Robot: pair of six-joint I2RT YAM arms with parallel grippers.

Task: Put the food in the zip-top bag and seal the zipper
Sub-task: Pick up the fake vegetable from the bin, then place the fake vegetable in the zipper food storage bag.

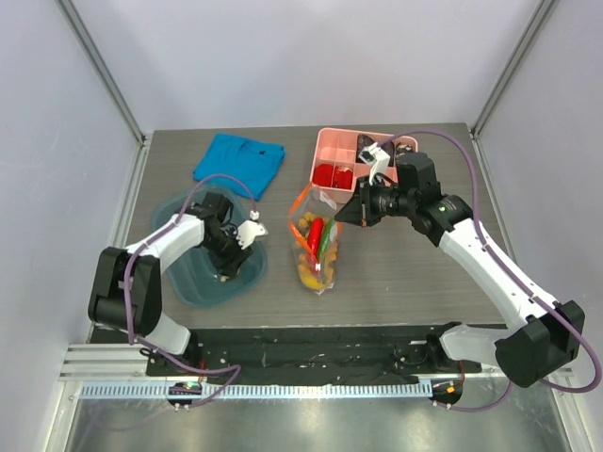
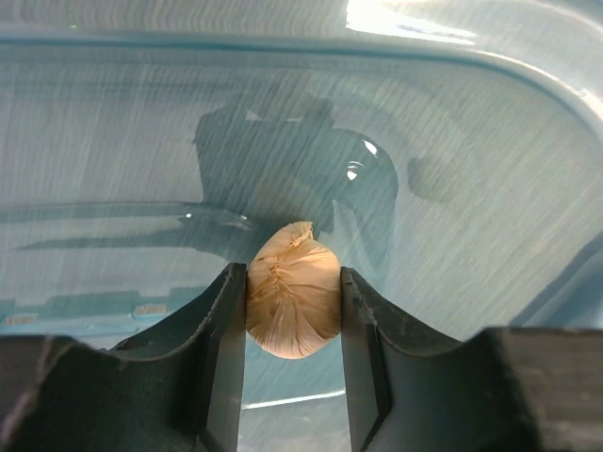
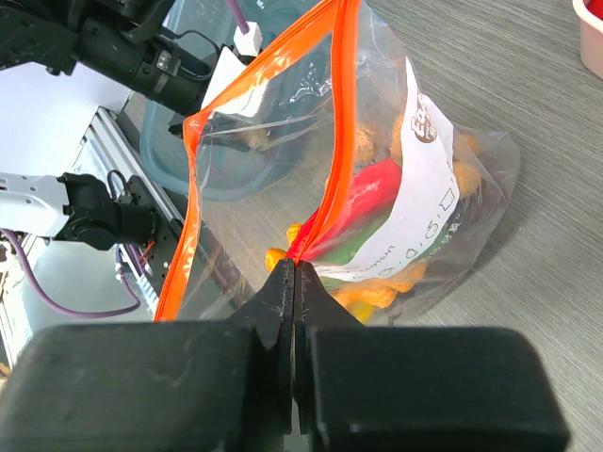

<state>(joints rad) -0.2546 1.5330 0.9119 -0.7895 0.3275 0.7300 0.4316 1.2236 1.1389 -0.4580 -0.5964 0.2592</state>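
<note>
Top view, bag: the zip-top bag lies mid-counter, just beside the teal tub, with its mouth toward the pink divided box. A red chili, a green vegetable and yellow-orange pieces show inside it.
Top view, arms: the left pincer reaches down into the tub. The right pincer sits at the bag's mouth.
Left wrist view, pincer: grasping the beige garlic bulb, with one finger against each side, above the tub's floor.
Right wrist view, pincer: clenched flat on the red-orange zipper near one end, with the mouth gaping beyond it.
Done, as judged: most of the food looks to be in the bag.
Left, as judged: the garlic bulb has to go across into the bag, then the zipper has to be run shut.
Hard to tell: whether the bulb is off the tub floor. No white slider tab or grape bunch can be made out. The arm may hide other food in the tub.
</note>
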